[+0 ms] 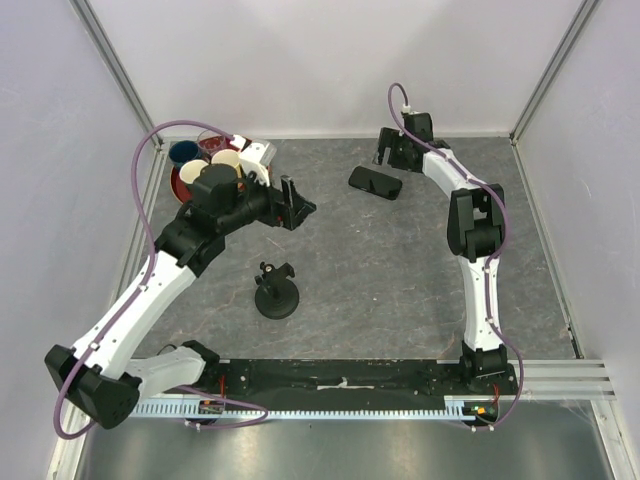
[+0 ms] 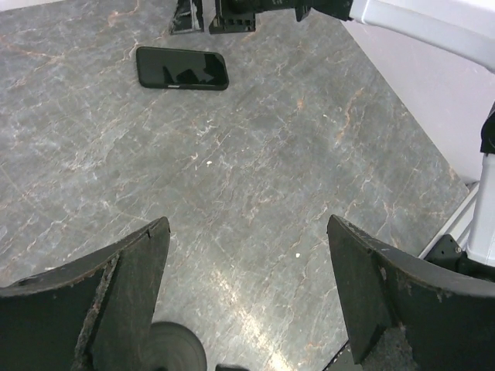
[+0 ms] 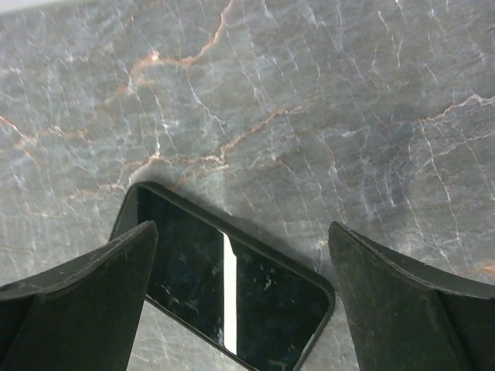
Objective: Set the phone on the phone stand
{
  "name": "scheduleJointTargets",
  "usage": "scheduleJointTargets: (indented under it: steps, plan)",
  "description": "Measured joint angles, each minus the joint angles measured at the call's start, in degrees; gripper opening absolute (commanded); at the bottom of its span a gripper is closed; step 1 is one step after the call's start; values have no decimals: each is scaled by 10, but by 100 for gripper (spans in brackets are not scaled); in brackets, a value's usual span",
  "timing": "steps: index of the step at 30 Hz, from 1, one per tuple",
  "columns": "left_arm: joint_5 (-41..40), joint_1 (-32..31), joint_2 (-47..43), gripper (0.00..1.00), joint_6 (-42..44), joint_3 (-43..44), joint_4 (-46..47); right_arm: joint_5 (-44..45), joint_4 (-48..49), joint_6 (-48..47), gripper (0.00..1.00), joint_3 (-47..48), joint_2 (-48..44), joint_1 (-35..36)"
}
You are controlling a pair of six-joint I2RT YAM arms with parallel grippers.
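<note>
My right end effector [image 3: 240, 232], jaws apart, is over the thin flat black phone [image 3: 263, 301] toward the worktop's [image 1: 400, 280] far edge. My left end effector [image 2: 247, 224] is apart too. The black disc-base stand [image 1: 276, 293] is clear only in the top view.

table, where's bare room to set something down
Widest bare patch: the middle, bordered by the phone stand, the phone and the right arm. Another strip runs along the back wall between the cups and the right gripper. The far-left corner is crowded with cups and the left arm.
</note>
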Motion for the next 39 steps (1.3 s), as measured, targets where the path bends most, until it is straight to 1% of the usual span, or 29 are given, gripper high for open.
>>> scheduleJointTargets:
  steps: [4,8,10,13,16,18,24,31,34,39]
  plan:
    - [10,0,28,89,0,19,12,-5,-40,-33,98,23,12,0]
    - [20,4,31,89,0,19,24,-22,-68,-50,98,28,23,0]
    - [24,9,26,89,0,7,43,-33,-75,-57,98,27,26,0]
    - [30,27,9,89,-1,-36,65,-43,-78,-67,98,26,25,1]
    - [35,53,0,89,-2,-70,67,-46,-75,-77,98,9,15,5]
    - [35,61,0,89,-2,-76,67,-45,-75,-86,98,-8,5,12]
    - [40,64,-15,89,-3,-79,77,-37,-93,-115,98,-44,-22,49]
    - [50,65,-19,89,-5,-79,85,32,-144,-153,98,-34,-24,110]
    - [53,65,-19,88,-7,-79,85,65,-181,-156,98,2,-10,125]
    - [58,65,-19,88,-9,-79,87,116,-214,-144,98,86,36,133]
